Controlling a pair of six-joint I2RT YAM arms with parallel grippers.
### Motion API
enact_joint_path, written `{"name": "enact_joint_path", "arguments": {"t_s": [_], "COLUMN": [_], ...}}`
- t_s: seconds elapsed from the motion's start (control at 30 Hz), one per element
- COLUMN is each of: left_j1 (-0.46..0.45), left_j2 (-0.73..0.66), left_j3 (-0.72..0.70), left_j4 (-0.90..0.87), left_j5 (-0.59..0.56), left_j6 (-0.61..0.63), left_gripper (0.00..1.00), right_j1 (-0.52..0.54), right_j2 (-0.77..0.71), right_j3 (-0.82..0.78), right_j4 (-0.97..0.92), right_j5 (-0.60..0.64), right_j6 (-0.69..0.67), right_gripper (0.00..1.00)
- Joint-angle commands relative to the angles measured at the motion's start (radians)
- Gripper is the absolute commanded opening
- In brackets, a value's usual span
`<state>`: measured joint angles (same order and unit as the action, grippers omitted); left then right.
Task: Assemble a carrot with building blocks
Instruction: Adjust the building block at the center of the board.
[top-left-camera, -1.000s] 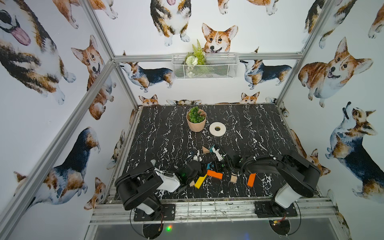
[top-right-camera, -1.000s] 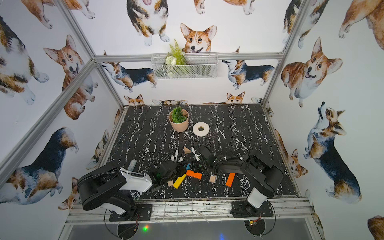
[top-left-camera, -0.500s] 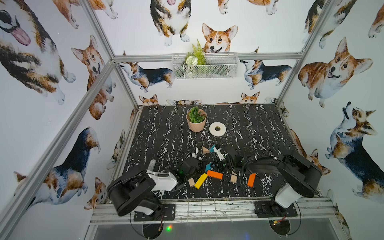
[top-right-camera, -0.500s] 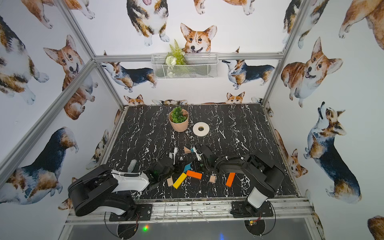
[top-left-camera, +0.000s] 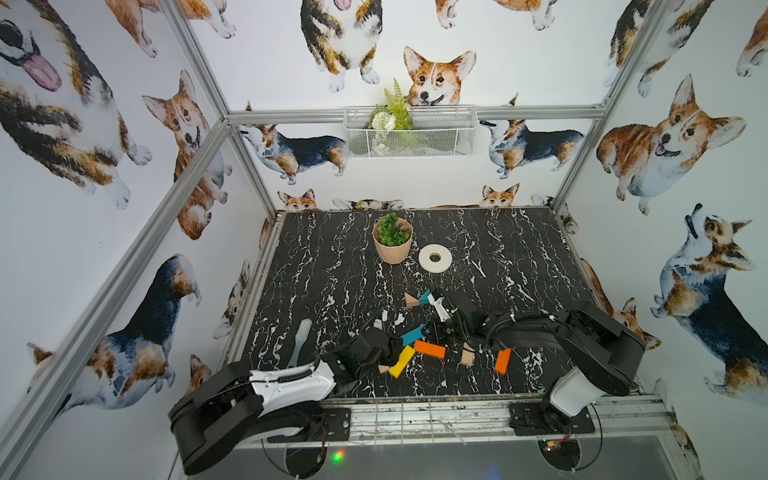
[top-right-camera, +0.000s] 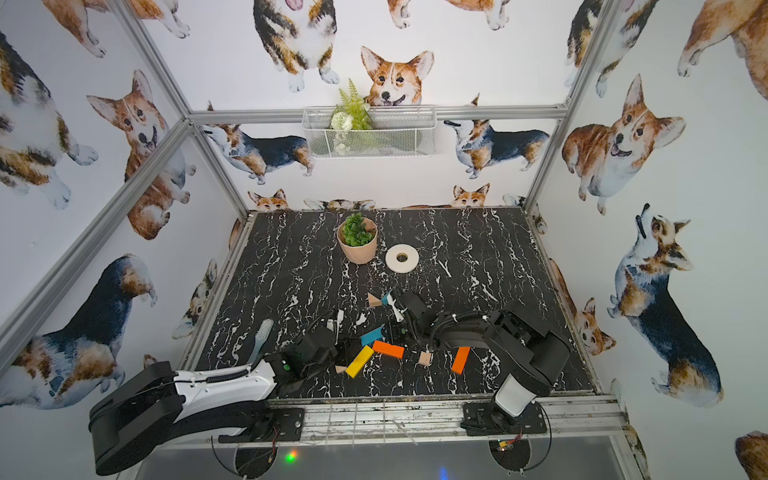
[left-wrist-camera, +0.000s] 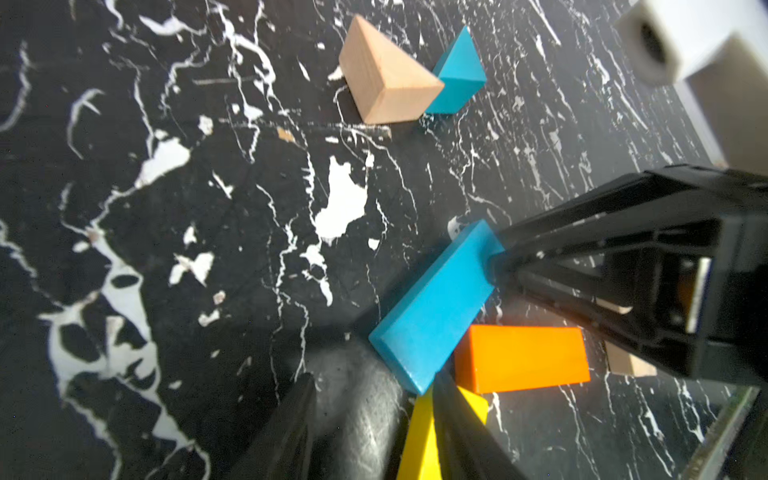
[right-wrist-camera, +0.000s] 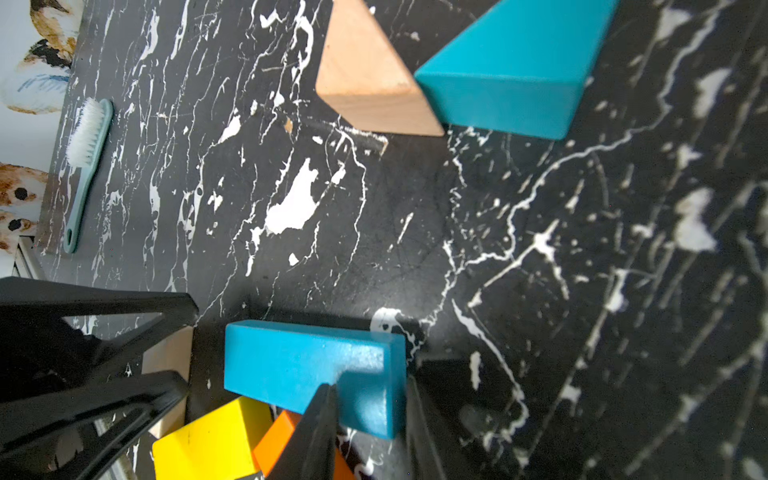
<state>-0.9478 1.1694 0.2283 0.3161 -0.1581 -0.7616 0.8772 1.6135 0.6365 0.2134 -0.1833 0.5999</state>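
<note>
**Front edge, robot's left.** Left gripper: black jaws apart, nothing clamped. One finger hangs over the end of the yellow wooden bar. Small plain-wood block lies just beside that bar.

**Front edge, robot's right.** Lone orange wooden bar, apart from the rest, with a short plain-wood block near it.

**Heap, next back.** Flat orange wooden bar, just beside the yellow bar's far end. Blue wooden bar: not gripped, the right gripper's jaws apart at one end of it. Its other end is by the yellow and orange bars.

**Mid-table.** Plain-wood triangle and blue wooden triangle, side by side, corners meeting. These are all of the carrot laid so far, its leafy top. There is no column below them yet.

**Far.** White tape roll and green plant in a tan pot: not needed.

**Handling note (judgement).** Step in hand: carry the blue bar to the triangles' near side.
- An end grip lets the bar droop or swing, so lift only enough to clear the orange bar.
- Turn it crosswise to the column's line and lower it flat on the black veined tabletop.
- Ease it against both triangle bases without shoving them, then open.
- The left arm is best held clear.
</note>
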Motion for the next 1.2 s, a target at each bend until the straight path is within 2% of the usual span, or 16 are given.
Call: {"name": "enact_joint_path", "arguments": {"t_s": [0.0,0.3,0.43,0.67,1.0,1.17], "left_j1": [-0.019,-0.064,-0.062,-0.025,0.077,0.091], "left_j2": [0.061,0.262,0.311,0.374,0.464,0.519], "left_j3": [0.014,0.071,0.101,0.179,0.213,0.235], "left_j4": [0.081,0.24,0.239,0.216,0.313,0.354], "left_j5": [0.024,0.041,0.013,0.013,0.109,0.147], "left_j6": [-0.034,-0.051,-0.027,0.03,0.061,0.053], "left_gripper": [0.48,0.47,0.47,0.46,0.43,0.42], "right_j1": [0.004,0.012,0.016,0.0,-0.022,-0.031], "right_j2": [-0.001,0.012,0.008,0.033,0.062,0.074], "right_j3": [-0.001,0.004,0.005,0.025,0.096,0.108], "right_j4": [-0.006,-0.002,-0.009,-0.019,-0.076,-0.084], "right_j5": [0.012,0.012,0.011,0.013,0.008,0.012], "right_j6": [0.014,0.019,0.015,-0.003,-0.04,-0.052], "right_gripper": [0.32,0.32,0.32,0.32,0.32,0.32]}}
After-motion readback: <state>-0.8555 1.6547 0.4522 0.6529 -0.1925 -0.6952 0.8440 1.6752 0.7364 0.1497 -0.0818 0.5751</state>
